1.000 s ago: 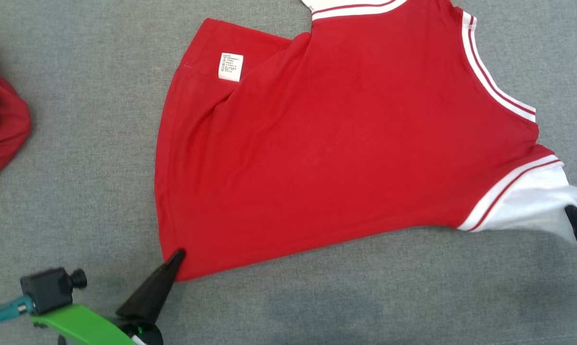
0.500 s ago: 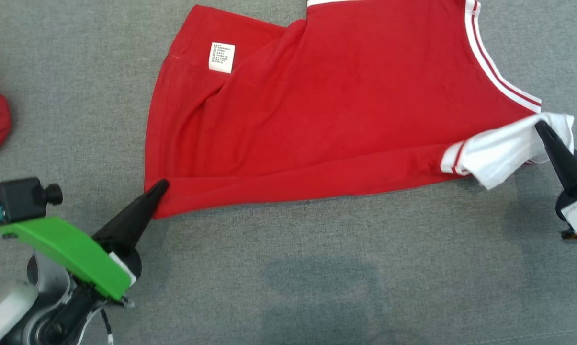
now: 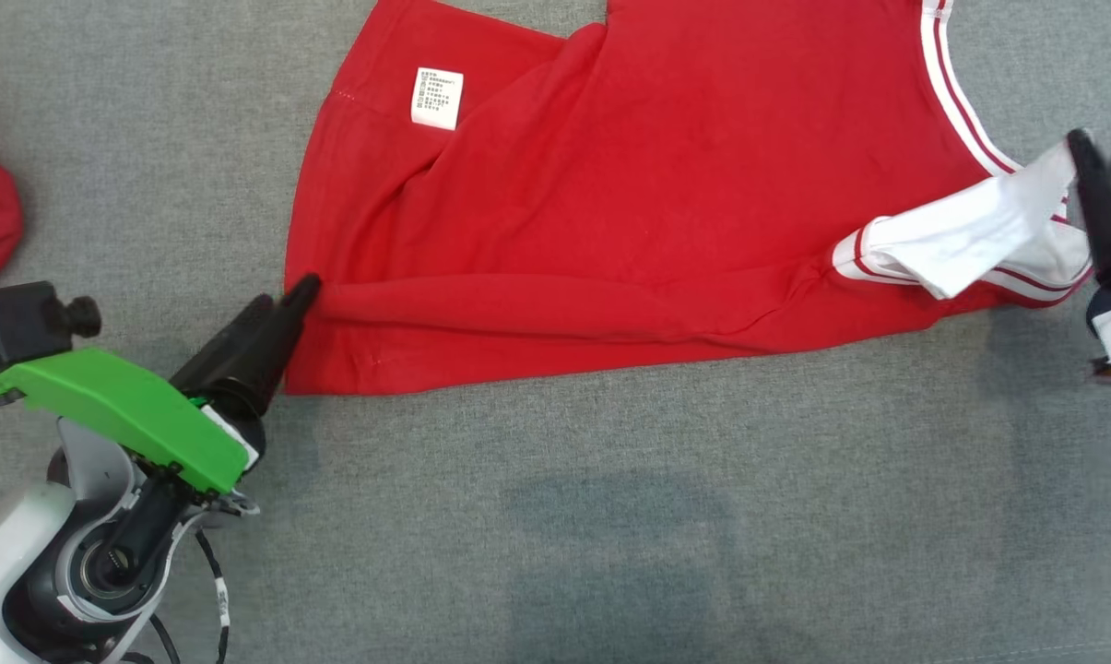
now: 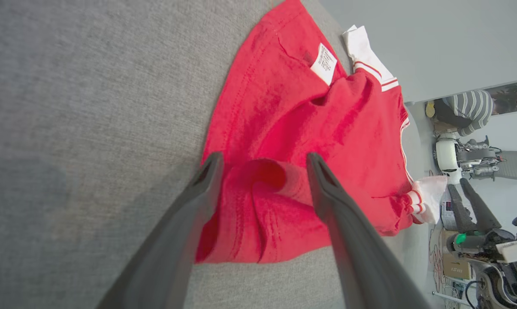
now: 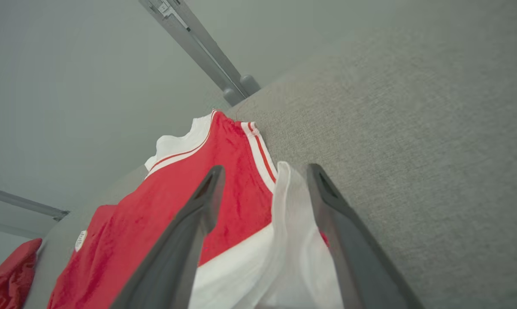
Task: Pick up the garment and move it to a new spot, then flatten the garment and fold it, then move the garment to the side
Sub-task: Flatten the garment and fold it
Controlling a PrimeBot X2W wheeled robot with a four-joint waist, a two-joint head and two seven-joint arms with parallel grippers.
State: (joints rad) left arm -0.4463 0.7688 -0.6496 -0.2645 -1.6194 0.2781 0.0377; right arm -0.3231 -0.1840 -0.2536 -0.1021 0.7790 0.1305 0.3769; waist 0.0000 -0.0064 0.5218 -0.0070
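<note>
Red garment [image 3: 629, 184] lies with near edge folded, white panel [image 3: 961, 231] crumpled; left gripper [image 3: 286, 291] and right gripper [image 3: 1101, 148] released.

Text check | I found one printed item: a small white label [image 3: 437, 98] on the red garment [image 3: 666, 184] | it carried several rows of dark fine print | too small for me to read in the head or left wrist view | nothing legible logged
</note>
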